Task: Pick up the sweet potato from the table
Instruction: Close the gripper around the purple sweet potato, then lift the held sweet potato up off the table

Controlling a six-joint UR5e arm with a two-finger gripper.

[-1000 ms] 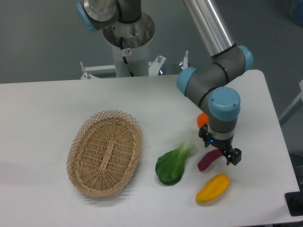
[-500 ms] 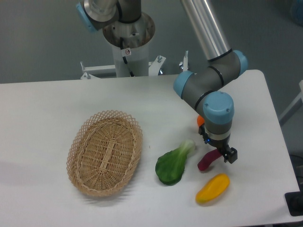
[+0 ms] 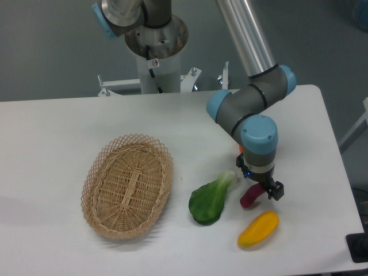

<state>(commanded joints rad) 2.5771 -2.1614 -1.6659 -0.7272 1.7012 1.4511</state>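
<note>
The sweet potato (image 3: pixel 248 198) is a small purple-magenta finger shape lying on the white table (image 3: pixel 69 126), right of centre near the front. My gripper (image 3: pixel 260 185) points straight down over its upper right end, which it hides. One dark finger (image 3: pixel 278 191) shows to the right of the sweet potato and the other sits at its upper left. The jaws stand apart around that end, low to the table. I cannot tell whether the pads touch it.
A yellow-orange oblong vegetable (image 3: pixel 258 229) lies just in front of the sweet potato. A green leafy vegetable (image 3: pixel 210 199) lies just to its left. A wicker basket (image 3: pixel 127 185) stands at the left. A sliver of orange fruit (image 3: pixel 240 149) shows behind my wrist.
My gripper and wrist have shifted left and slightly down, now covering more of the sweet potato's upper end. The sweet potato and the other items have stayed in place.
</note>
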